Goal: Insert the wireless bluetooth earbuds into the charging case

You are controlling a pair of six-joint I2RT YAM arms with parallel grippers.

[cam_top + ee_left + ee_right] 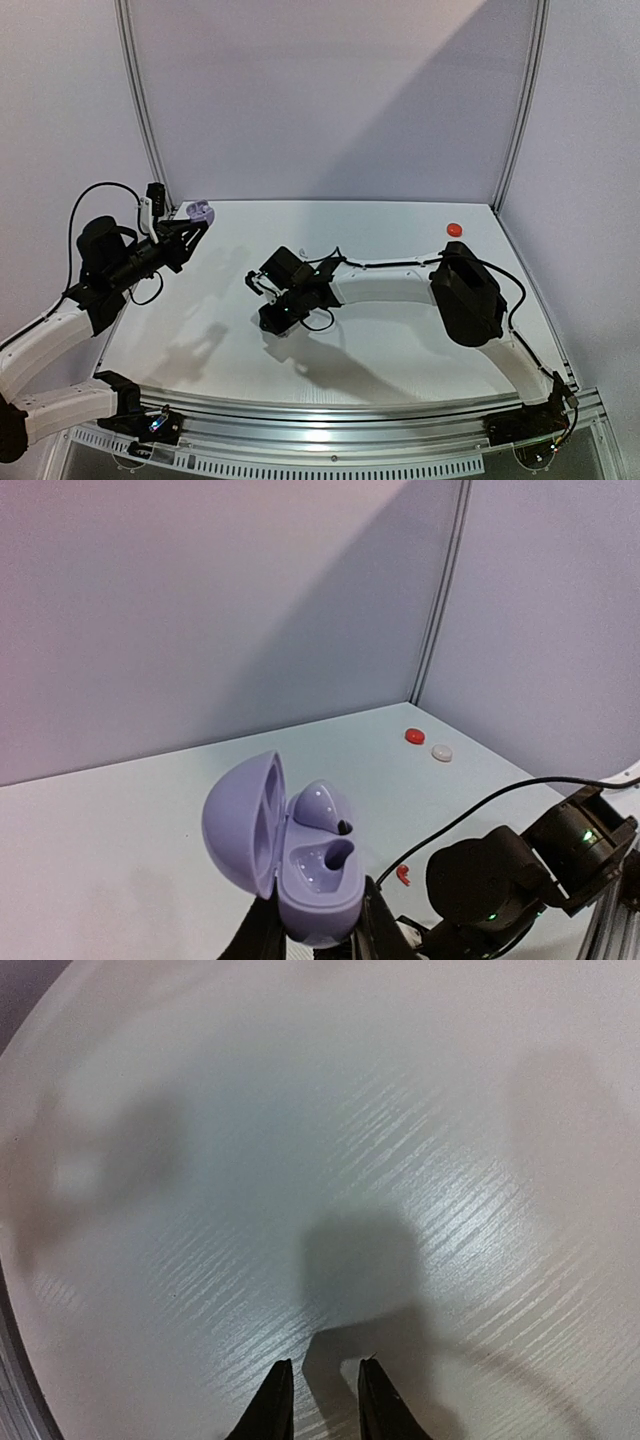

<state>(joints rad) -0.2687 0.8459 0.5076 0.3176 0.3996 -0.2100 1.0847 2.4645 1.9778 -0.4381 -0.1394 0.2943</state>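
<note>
Earbud in bluish lilac [322, 808], tiny and rounded, appears to sit in the far well of an open lilac plastic clamshell charging case [300, 880]. The near well beside it shows as a bare hollow, and the domed lid stands swung up on the left.

The left jaws are closed on the base of that case from both sides. The left arm [120, 265] holds it raised near the far left corner of the white counter [400, 340], close to the pale back wall panel [330, 100].

A tiny red earbud [403, 875] lies on the counter just beside the dark body of the right arm [380, 290]. That arm stretches from the near right edge to the middle of the counter.

The right jaws point down at the wood-grained surface. They stand a narrow gap apart with nothing between them.

A small red rounded object [454, 229] and a small white rounded object [441, 752] rest side by side near the far right corner. They are too small to tell what they are.

Broad bare surface lies between the right arm and the back wall. Side panels close both ends, and a metal rail [350, 420] runs along the near edge.
</note>
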